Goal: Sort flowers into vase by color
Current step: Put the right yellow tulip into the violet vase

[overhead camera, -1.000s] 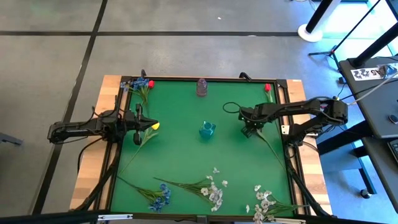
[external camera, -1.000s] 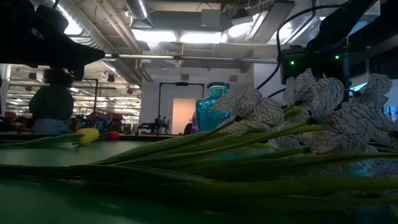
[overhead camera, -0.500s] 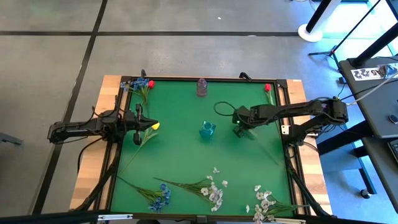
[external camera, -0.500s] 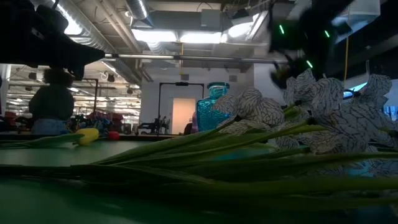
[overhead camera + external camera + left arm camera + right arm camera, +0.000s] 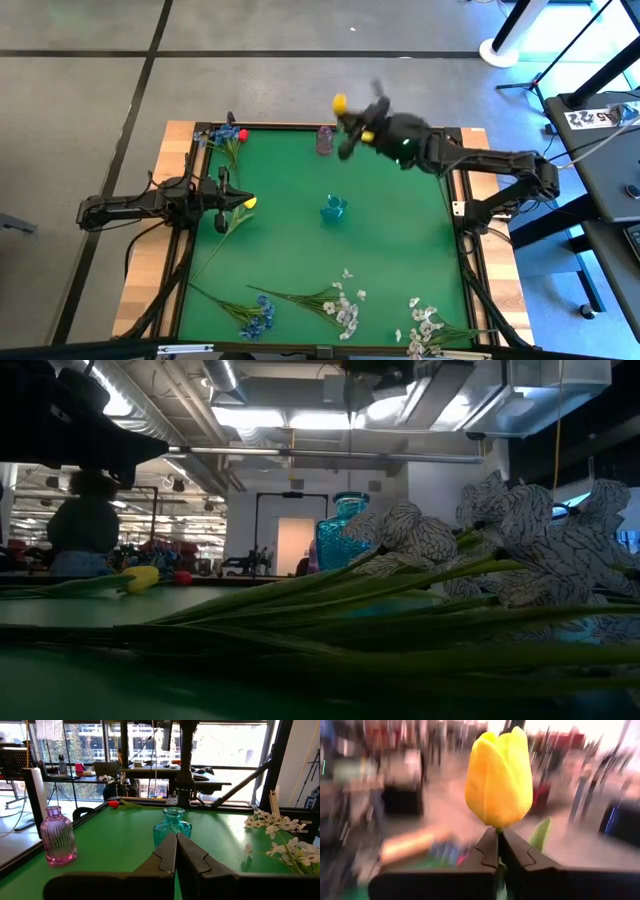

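My right gripper (image 5: 352, 122) is raised high over the table's far edge, near the purple vase (image 5: 325, 140), and is shut on a yellow tulip (image 5: 340, 101). The tulip's bud (image 5: 497, 775) fills the right wrist view. My left gripper (image 5: 227, 203) is shut and waits low at the table's left side, beside a second yellow tulip (image 5: 249, 203) that lies flat on the green mat. The left wrist view shows nothing between its fingers (image 5: 176, 842). The teal vase (image 5: 333, 208) stands upright at mid-table. My right gripper pinches the yellow tulip's thin green stem (image 5: 498, 831) between its two fingers, just below the bud. The bud stands beyond the fingertips, and a green leaf (image 5: 540, 834) shows beside it. The flower is lifted clear of the table; the lower stem is hidden behind the fingers.
Blue and red flowers (image 5: 225, 135) lie in the far left corner and a red bud (image 5: 431, 142) in the far right one. A blue cluster (image 5: 258, 318) and white sprays (image 5: 340, 305) (image 5: 425, 325) lie along the near edge. A raised dark rim (image 5: 465, 240) frames the mat.
My right gripper slid a little toward the teal vase, then rose quickly and swung toward the far edge. It carried the yellow tulip up, and the stem that lay on the mat's right side came clear of the table.
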You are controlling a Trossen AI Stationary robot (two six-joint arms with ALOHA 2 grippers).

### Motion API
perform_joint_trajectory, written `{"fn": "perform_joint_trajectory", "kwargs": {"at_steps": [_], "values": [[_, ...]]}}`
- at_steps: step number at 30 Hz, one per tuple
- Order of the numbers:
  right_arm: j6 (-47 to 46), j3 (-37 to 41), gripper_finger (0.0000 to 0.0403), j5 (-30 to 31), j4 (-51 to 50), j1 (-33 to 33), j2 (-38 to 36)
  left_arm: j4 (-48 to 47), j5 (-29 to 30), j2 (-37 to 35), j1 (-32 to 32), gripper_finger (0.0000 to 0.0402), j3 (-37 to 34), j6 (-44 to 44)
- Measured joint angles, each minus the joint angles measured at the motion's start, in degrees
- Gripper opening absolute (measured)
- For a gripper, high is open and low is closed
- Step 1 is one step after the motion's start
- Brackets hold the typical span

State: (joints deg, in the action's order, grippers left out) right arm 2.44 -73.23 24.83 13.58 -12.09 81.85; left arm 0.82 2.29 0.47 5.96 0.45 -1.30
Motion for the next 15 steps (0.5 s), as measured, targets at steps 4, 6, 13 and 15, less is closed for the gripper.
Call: {"fn": "perform_joint_trajectory", "kwargs": {"at_steps": [4,6,13,15], "values": [[2.37,-0.03,0.0010,-0.36,9.37,-4.49,0.98,0.00,-0.01,0.01,0.00,0.0000,0.00,0.00],[2.36,-0.02,0.0007,-0.32,12.44,-6.43,2.55,0.00,-0.01,0.00,0.00,0.0000,0.00,0.02],[-1.06,0.04,0.0009,-4.38,22.69,-9.77,10.01,0.01,-0.01,0.00,0.01,0.0000,0.00,0.01],[-0.78,0.04,0.0009,-3.25,23.48,-9.85,11.03,0.00,-0.01,0.00,0.00,0.0000,0.00,0.01]]}}
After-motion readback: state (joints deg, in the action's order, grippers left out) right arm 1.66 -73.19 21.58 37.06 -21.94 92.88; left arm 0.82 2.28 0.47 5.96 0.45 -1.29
